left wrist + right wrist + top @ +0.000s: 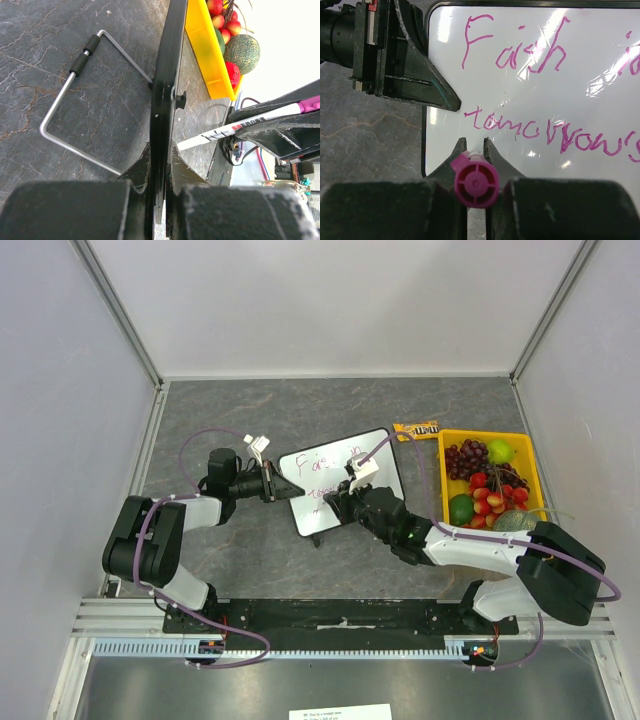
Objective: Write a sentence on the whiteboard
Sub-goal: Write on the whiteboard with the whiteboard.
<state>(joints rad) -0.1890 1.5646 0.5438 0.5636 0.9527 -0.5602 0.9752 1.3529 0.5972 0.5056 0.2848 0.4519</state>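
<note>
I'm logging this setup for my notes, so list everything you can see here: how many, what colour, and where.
whiteboard: one, white with black frame, mid-table
sentence: two lines showing, pink, on the whiteboard
marker: one, white with pink end, in the right gripper
wire stand: one, silver with black grip, behind the whiteboard
tray: one, yellow, right of the whiteboard
fruit: a heap, red, green and purple, in the tray
candy packet: one, orange, at the tray's far left corner
table: one, grey marbled, under everything
left gripper: one, black, shut on the whiteboard's left edge
right gripper: one, black, shut on the marker, over the whiteboard
</note>
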